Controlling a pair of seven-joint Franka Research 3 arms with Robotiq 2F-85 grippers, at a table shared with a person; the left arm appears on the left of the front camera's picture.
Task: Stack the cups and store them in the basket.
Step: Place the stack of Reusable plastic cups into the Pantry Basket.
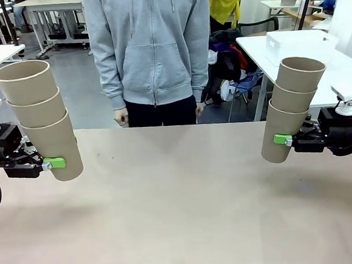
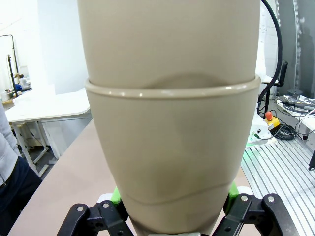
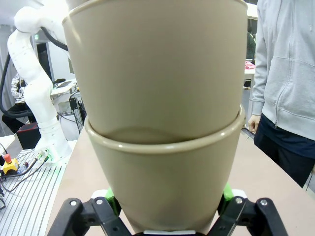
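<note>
Fingers (image 1: 55,163) clamped: left gripper (image 1: 50,164) on left stack (image 1: 42,120), right gripper (image 1: 283,140) on right stack (image 1: 293,105); both lean outward, well apart.

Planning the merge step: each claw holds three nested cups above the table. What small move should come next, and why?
Probably carry the right stack toward the middle, above the open top of the left stack: right claw and left claw each clamp a three-cup stack, far apart, not yet joined.
</note>
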